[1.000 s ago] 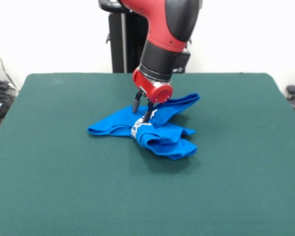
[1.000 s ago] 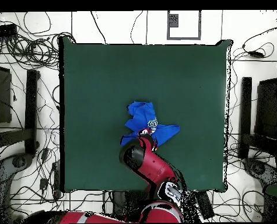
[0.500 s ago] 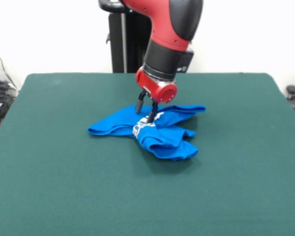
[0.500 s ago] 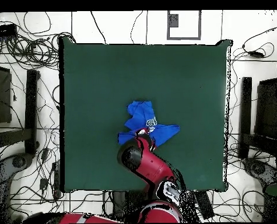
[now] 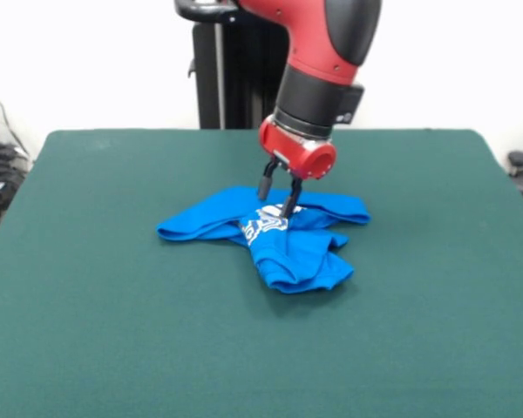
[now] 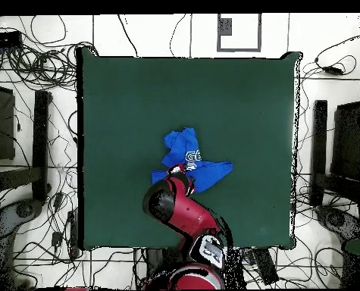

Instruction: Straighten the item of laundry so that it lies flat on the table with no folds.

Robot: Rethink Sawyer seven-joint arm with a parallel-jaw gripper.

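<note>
the item of laundry (image 5: 283, 235) lies crumpled near the middle of the table (image 5: 105, 331), a small bright blue garment bunched into folds, not flat. in the front view one flat lobe stretches to the picture's left, a narrower band runs to the right behind the bunch, and a thicker folded mass sits toward the camera; white block lettering shows on a raised ridge at its centre. from overhead the garment (image 6: 189, 161) shows an upper lobe and a wing reaching right, with the lettering near its middle. the claw (image 5: 279, 193) comes down onto the centre of the cloth, its two dark fingers (image 5: 265, 184) parted with a clear gap between them; one tip rests right at the lettered ridge, the other hangs just above the fabric behind it, so the claw reads as released and not pinching any cloth. the red and black arm (image 6: 184, 218) slants in from the table's edge and covers the garment's nearer edge in the overhead view.
</note>
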